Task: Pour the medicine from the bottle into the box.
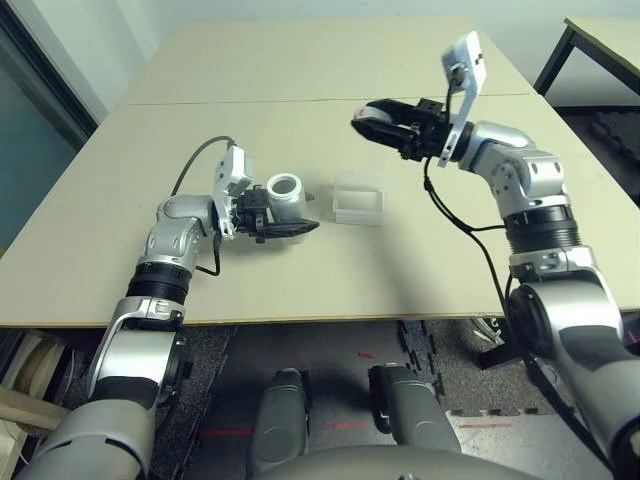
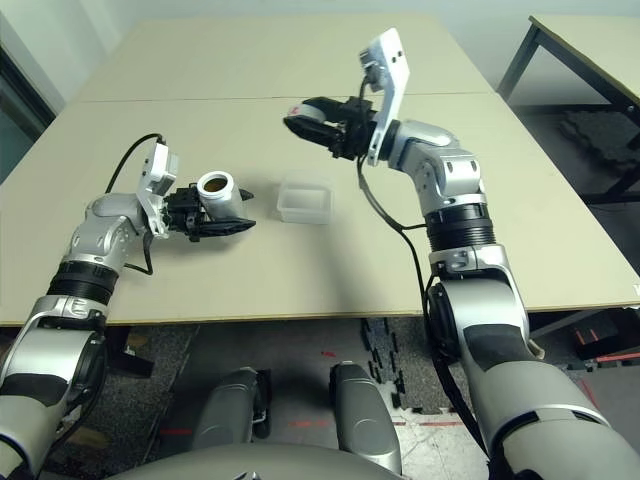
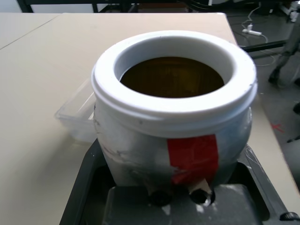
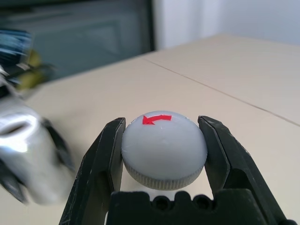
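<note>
Nearest in the left wrist view, the left gripper (image 3: 168, 187) has its two jaws closed around the bottle (image 3: 140, 161); the bottle stands roughly upright between them, its white rim (image 3: 110, 101) uncapped and clear above the jaws, a red patch facing the gripper's base; the medicine cannot be made out inside the dark, brownish mouth. Just beyond those jaws, on the robot's right of the bottle, the clear box (image 1: 358, 205) sits on the table (image 1: 430, 250), near the fingertips but apart from them, with nothing visible inside it. Farther off, raised above the table and well apart from the box, the right gripper (image 4: 161, 136) has its jaws closed on the cap (image 4: 164, 147), which sits between the tips, red arrow upward.

The step in hand seems to be clearing the cap away before the pour; best keep it level and firmly pinched, well out of the bottle's path; then bring the rim over the box's middle before tipping, low and slowly; a hasty tilt could send the pill past the shallow wall, and a loose hold could let the round body slip.
</note>
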Available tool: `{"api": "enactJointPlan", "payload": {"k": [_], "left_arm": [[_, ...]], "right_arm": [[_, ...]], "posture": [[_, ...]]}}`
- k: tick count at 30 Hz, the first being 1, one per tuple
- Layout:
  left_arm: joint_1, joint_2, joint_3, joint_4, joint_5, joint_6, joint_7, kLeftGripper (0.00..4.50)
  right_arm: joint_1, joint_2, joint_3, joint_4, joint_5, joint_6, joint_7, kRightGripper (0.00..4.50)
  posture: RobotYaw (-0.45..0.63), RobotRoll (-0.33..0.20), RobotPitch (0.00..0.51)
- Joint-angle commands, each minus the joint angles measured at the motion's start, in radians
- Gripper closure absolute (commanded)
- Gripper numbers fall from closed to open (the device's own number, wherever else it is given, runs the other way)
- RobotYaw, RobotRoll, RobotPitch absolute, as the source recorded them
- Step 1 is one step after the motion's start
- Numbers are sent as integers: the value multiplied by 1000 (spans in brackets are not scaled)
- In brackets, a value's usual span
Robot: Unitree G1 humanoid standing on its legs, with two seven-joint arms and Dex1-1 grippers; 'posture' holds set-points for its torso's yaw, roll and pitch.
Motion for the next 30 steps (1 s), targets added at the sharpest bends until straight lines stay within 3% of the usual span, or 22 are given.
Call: {"api": "enactJointPlan", "payload": {"k": [1, 15, 26, 27, 30], "left_arm": [[-32, 10, 16, 42, 21, -36, 19, 1825], [-78, 5, 21, 109, 32, -82, 27, 1825], [-86, 7, 16, 100, 33, -73, 23, 1825], [-90, 5, 15, 104, 36, -80, 27, 1825], [-101, -1, 12, 114, 48, -103, 40, 1825]], "right_arm": [[50, -35, -15, 105, -54, -100, -23, 1894], [118, -46, -34, 469, -177, -341, -201, 1894], [109, -17, -38, 562, -206, -363, -225, 1894], [107, -15, -37, 560, -207, -364, -222, 1154], [104, -13, -38, 549, -207, -362, -206, 212]], "posture": [[-84, 0, 85], [-89, 0, 83], [-87, 0, 90], [-88, 0, 90], [-93, 0, 88]]}}
